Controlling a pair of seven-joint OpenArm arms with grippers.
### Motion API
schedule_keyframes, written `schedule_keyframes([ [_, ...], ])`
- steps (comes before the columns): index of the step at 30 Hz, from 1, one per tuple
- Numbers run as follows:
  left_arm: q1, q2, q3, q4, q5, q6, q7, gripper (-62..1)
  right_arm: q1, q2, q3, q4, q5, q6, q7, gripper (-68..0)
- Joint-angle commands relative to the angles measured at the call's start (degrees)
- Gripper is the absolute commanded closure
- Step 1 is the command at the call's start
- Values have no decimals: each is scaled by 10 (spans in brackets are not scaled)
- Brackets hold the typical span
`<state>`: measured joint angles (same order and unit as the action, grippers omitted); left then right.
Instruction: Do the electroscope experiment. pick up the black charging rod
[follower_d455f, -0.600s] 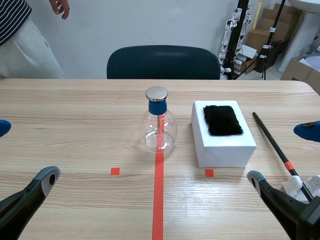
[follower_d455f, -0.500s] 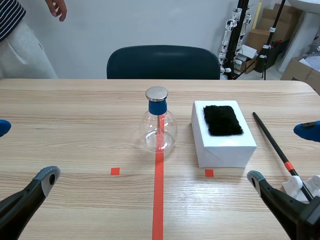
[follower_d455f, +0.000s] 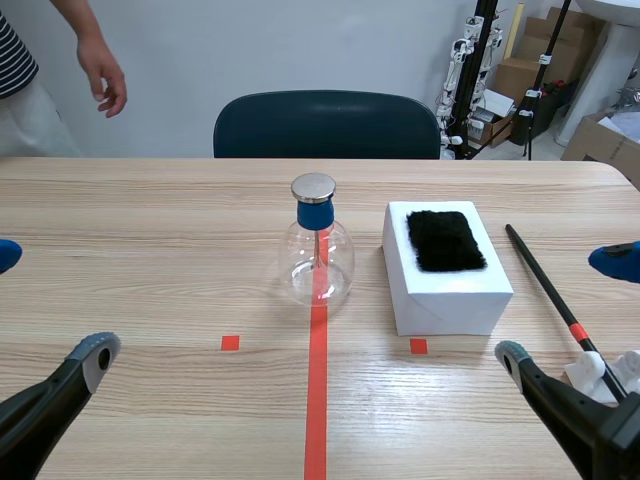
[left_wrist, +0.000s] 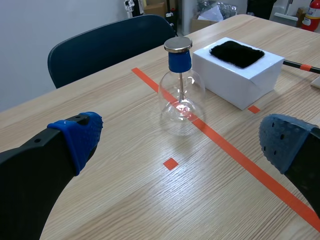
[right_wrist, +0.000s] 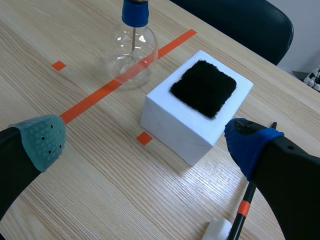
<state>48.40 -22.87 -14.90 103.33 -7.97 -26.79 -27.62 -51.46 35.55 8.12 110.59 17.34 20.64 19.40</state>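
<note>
The black charging rod (follower_d455f: 545, 283) lies on the table right of the white box (follower_d455f: 446, 290), slanting toward the near right with an orange band near its handle; in the right wrist view the black charging rod (right_wrist: 243, 210) shows only partly beside my right finger. The glass electroscope flask (follower_d455f: 318, 255) with a blue collar and metal cap stands at the table's middle; the flask (left_wrist: 181, 100) is ahead of my left gripper. My left gripper (follower_d455f: 45, 305) is open at the near left. My right gripper (follower_d455f: 565, 305) is open at the near right, empty, close to the rod.
A black fur patch (follower_d455f: 445, 239) lies on top of the white box (right_wrist: 192, 117). A white object (follower_d455f: 605, 372) sits under the rod's near end. A dark chair (follower_d455f: 326, 124) stands behind the table. A person's hand (follower_d455f: 103, 85) hangs at the far left.
The person at the far left has shifted and lowered a hand. Both arms and the table objects have stayed still.
</note>
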Motion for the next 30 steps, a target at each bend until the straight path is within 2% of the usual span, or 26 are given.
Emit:
schedule_keyframes([
  [1, 0, 0, 2, 6, -8, 1, -9, -623, 0, 0, 4, 6, 6, 0, 9, -679],
  [17, 0, 0, 2, 6, -8, 1, -9, -623, 0, 0, 4, 6, 6, 0, 6, -679],
  [20, 0, 0, 2, 6, -8, 1, -8, -623, 0, 3, 6, 6, 7, -10, 0, -679],
  [24, 0, 0, 2, 6, -7, 1, -8, -623, 10, 5, 9, 7, 15, -9, -10, -679],
  [26, 0, 0, 2, 6, -7, 1, -8, -623, 25, 5, 9, 9, 16, -11, -33, -679],
  [27, 0, 0, 2, 6, -7, 1, -8, -623, 34, 5, 9, 9, 25, -13, -59, -679],
  [30, 0, 0, 2, 6, -7, 1, -9, -623, 79, 5, 9, 9, 71, -13, -188, -679],
])
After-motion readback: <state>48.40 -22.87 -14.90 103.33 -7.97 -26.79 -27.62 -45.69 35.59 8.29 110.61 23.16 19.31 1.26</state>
